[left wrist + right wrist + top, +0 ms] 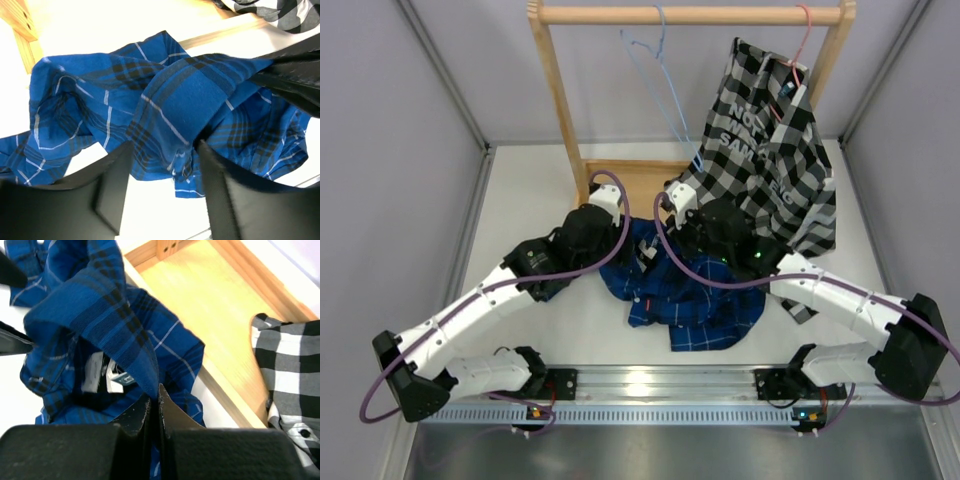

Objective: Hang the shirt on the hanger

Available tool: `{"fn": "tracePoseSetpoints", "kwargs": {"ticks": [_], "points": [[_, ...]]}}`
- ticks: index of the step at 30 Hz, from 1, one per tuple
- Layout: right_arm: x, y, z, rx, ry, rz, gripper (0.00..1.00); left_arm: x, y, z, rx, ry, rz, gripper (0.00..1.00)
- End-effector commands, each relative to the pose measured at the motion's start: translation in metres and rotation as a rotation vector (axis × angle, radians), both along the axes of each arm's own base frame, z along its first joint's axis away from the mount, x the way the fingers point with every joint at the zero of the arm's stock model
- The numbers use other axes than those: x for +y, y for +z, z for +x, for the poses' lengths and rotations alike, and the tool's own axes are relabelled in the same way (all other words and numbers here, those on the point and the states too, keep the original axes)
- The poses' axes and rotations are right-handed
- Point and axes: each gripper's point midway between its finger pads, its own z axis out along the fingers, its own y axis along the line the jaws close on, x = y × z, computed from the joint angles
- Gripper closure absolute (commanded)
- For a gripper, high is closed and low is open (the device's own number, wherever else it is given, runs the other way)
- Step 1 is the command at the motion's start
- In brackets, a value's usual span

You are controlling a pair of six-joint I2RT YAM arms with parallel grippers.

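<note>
The dark blue plaid shirt (685, 300) lies crumpled on the white table between my two arms. The thin light-blue hanger (660, 90) hangs bare on the rack's top rail, behind the shirt. My right gripper (158, 396) is shut on a raised fold of the shirt (100, 305), next to its neck label (107, 374). My left gripper (162, 167) stands open just in front of the bunched cloth (170, 100). A hem corner hangs between its fingertips, which do not pinch it. In the left wrist view the right gripper (292, 75) reaches in from the right.
A wooden rack (555, 90) stands at the back, with its base board (635, 180) right behind the shirt. A black-and-white checked shirt (775, 150) on a pink hanger (805, 40) hangs at the rail's right end, draping behind my right arm. Grey walls close both sides.
</note>
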Motion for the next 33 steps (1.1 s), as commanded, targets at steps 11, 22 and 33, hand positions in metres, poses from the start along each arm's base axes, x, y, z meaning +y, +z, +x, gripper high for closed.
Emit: {"fn": "tracePoseSetpoints", "kwargs": {"ticks": [11,22,33], "points": [[0.013,0.049,0.004,-0.007,-0.029,0.097,1.0,-0.023,-0.015,0.012,-0.066,-0.093,0.008,0.48],[0.023,0.052,-0.013,0.048,0.067,0.136,1.0,-0.023,-0.034,0.021,-0.098,-0.095,0.053,0.7],[0.017,0.028,-0.024,0.184,0.035,0.175,0.89,-0.019,-0.008,-0.014,-0.013,-0.13,-0.082,1.0]]}}
